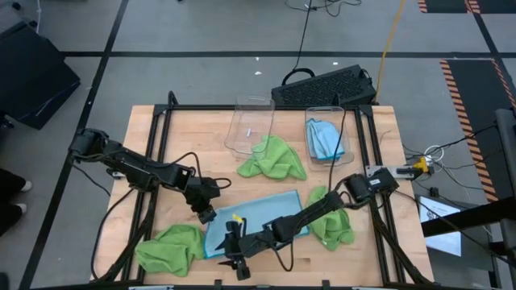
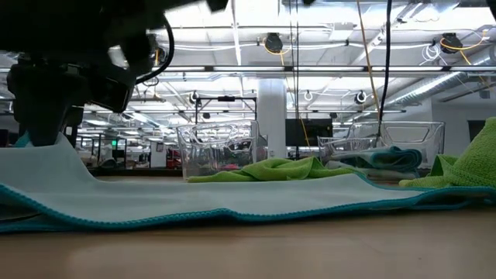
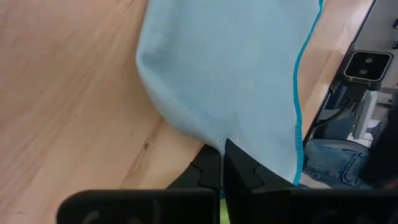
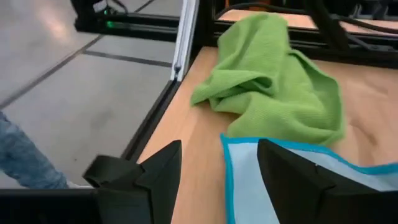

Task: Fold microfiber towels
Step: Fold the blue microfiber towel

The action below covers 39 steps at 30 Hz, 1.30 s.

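Note:
A light blue towel [image 1: 262,216] with a teal hem lies spread near the table's front edge. My left gripper [image 1: 205,213] is shut on its far-left corner. My right gripper [image 1: 235,259] stands open at the towel's near-left corner [image 4: 227,142], one finger on each side of it; I cannot tell whether they touch it. Lime green towels lie crumpled at the near left [image 1: 169,246], in the middle [image 1: 274,158] and under my right arm [image 1: 332,219]. Another light blue towel [image 1: 323,140] lies in a clear bin. My left gripper pinches the light blue towel's far-left corner [image 3: 211,140] between its two shut fingers. It comes slanting down from the table's left. The cloth gathers into the fingers and is raised a little there [image 2: 46,155], while the rest of the towel lies flat on the table.
Two clear plastic bins [image 1: 251,122] [image 1: 326,121] stand at the table's far middle, and a black case [image 1: 322,84] lies behind them. A black frame rail [image 4: 186,37] runs along the table's edge. A person's jeans leg [image 4: 25,155] shows beside the table.

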Tool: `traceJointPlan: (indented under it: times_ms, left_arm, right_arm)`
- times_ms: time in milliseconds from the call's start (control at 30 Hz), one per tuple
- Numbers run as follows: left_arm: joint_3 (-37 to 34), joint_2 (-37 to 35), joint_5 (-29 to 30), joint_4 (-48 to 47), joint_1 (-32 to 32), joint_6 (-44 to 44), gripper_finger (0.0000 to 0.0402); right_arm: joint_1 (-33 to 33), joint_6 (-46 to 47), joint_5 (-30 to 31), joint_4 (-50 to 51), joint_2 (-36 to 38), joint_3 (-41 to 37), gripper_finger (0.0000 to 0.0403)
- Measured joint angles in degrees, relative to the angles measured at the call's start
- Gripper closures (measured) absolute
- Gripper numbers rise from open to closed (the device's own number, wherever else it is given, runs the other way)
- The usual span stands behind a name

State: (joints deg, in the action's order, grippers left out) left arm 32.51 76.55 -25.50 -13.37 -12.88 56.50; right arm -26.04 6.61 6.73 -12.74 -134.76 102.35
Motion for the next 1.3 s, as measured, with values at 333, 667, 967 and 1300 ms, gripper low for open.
traceJointPlan:
  times_ms: [333, 667, 967, 1300]
  left_arm:
    - [0.00, 0.00, 0.09, -0.03, 0.00, 1.88, 0.0400]
    - [0.00, 0.00, 1.60, -0.02, 0.02, 2.29, 0.0400]
    - [0.00, 0.00, 1.62, 0.00, 0.04, 2.73, 0.0400]
    - [0.04, -0.02, 2.31, 0.11, 0.04, 3.82, 0.0399]
  right_arm:
    - [0.58, -3.75, -1.01, -5.06, -4.90, -0.02, 0.0164]
    - [1.56, -14.84, -0.78, -7.24, -4.86, -0.02, 0.0126]
    - [2.47, -16.82, -0.85, -8.10, -5.77, -0.01, 0.0155]
    - [1.80, -16.28, -1.67, -8.99, -10.62, 3.43, 0.0161]
